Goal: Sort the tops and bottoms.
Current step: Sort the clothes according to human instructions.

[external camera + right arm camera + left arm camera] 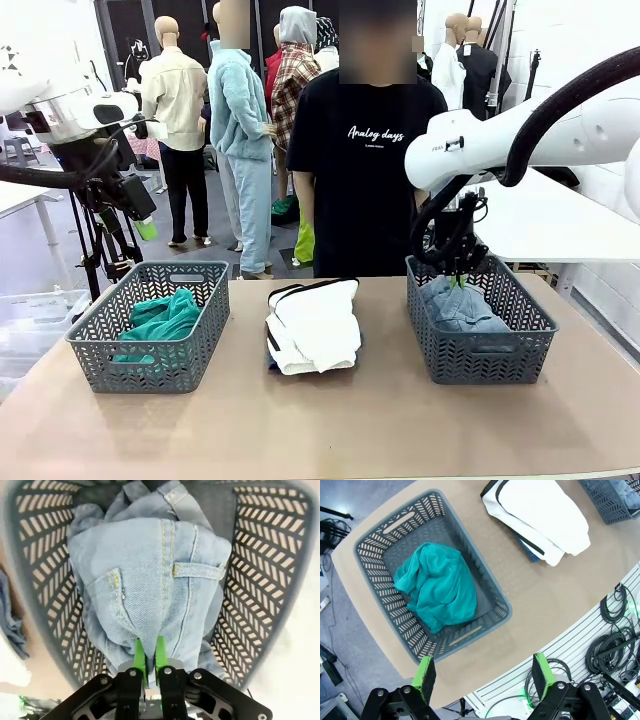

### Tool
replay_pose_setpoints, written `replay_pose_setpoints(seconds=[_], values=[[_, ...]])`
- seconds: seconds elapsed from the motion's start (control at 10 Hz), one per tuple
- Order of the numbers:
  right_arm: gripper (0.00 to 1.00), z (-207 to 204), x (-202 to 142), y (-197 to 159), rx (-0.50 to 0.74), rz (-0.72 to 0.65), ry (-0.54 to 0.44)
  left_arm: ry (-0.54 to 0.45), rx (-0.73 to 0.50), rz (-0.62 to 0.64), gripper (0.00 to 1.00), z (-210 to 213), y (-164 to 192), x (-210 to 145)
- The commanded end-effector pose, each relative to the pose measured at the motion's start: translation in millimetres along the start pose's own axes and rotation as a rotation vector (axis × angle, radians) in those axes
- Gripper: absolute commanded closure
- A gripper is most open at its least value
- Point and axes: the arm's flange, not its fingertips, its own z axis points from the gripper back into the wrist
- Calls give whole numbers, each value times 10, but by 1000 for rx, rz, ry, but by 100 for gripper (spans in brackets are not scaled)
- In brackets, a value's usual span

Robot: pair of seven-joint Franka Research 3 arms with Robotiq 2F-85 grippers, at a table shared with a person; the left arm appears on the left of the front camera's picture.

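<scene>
As person (365, 170) stands behind, tan table (320, 430) bears white bottoms (318, 325).

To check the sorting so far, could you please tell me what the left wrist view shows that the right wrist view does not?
Left wrist view: a soft teal-green fabric top lying in a grey plastic lattice basket, with the left gripper's jaws open. Right wrist view: a pale-blue denim garment filling another grey lattice basket, the right gripper's jaws shut on its fabric. Both: the white garment with black edging on the tan table, plus that second basket.
</scene>
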Motion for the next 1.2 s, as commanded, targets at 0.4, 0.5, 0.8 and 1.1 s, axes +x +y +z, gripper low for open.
replay_pose_setpoints(seconds=[0.4,0.5,0.8,1.1], values=[[0,176,-240,-188,1,-2,-14,-5,-25,-14,0,12,15,-17],[0,206,-250,-188,0,-4,-20,-5,-25,-14,0,12,15,-17],[0,248,-140,-118,-2,-39,80,-5,-25,-14,0,12,15,-17],[0,228,-208,-154,1,-16,-10,-5,-25,-14,0,12,15,-17]])
